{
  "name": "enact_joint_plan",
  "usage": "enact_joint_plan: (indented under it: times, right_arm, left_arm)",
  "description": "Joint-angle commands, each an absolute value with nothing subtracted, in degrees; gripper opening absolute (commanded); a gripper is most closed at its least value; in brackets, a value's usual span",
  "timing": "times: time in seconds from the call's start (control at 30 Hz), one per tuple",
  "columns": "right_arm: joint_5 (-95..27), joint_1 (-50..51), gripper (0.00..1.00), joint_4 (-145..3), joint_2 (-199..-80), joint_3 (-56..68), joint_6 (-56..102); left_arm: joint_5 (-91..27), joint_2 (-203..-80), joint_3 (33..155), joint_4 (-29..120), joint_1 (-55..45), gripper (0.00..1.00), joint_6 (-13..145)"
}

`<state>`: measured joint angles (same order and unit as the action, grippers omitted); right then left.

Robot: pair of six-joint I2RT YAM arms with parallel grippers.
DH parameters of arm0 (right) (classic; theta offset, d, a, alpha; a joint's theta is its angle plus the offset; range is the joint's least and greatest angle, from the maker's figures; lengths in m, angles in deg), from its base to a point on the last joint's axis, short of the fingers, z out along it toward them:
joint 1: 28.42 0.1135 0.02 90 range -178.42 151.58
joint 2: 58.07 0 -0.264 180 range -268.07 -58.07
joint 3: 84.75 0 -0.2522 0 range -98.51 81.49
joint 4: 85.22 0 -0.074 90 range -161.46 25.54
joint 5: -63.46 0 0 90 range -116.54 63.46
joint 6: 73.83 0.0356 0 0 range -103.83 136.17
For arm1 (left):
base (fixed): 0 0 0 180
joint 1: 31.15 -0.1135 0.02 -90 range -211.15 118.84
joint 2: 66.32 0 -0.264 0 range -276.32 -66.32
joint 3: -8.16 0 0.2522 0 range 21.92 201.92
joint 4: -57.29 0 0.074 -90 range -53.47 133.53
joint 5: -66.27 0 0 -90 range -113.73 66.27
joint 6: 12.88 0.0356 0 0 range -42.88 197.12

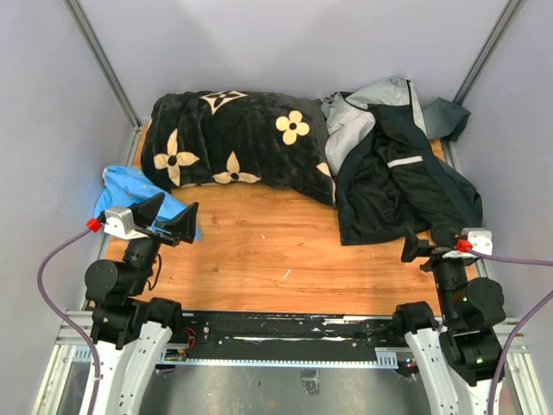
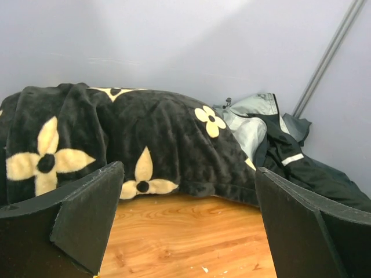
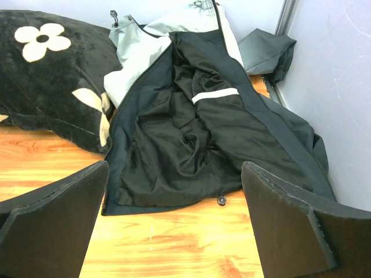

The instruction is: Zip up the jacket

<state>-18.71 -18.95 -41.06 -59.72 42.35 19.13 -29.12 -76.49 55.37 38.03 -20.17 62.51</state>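
Note:
The jacket (image 1: 393,169) lies crumpled and open at the back right of the wooden table, dark lining up, grey hood toward the wall, a pale stripe across it. It also shows in the right wrist view (image 3: 197,133) and in the left wrist view (image 2: 290,156). Its zipper edge runs down the left side in the right wrist view. My right gripper (image 1: 425,242) is open and empty, just in front of the jacket's hem. My left gripper (image 1: 167,220) is open and empty at the front left, far from the jacket.
A black plush blanket (image 1: 233,138) with cream flowers lies at the back left and touches the jacket. A bright blue cloth (image 1: 125,190) lies at the left edge beside the left gripper. Grey walls close the back and sides.

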Motion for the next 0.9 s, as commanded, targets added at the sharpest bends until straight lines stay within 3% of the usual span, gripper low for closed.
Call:
enact_joint_plan:
  times: [0.0,0.33,0.57,0.87]
  right_arm:
    - [-19.6,-21.2,0.98,-41.1,-59.5,42.4,19.7]
    - [-23.1,-21.4,0.98,-40.3,-61.2,41.7,22.5]
    - [-32.9,-21.4,0.98,-40.2,-73.0,40.0,28.1]
    - [-40.9,-21.3,0.99,-52.6,-86.5,49.7,29.0]
  left_arm:
    - [-31.3,-76.1,54.8,40.8,-20.7,0.99,62.9]
    - [-37.7,-81.7,55.9,42.6,-20.5,0.99,61.4]
    - [-40.5,-84.3,56.4,40.6,-20.5,0.99,61.4]
    - [-35.7,-85.1,55.9,36.8,-20.1,0.99,63.6]
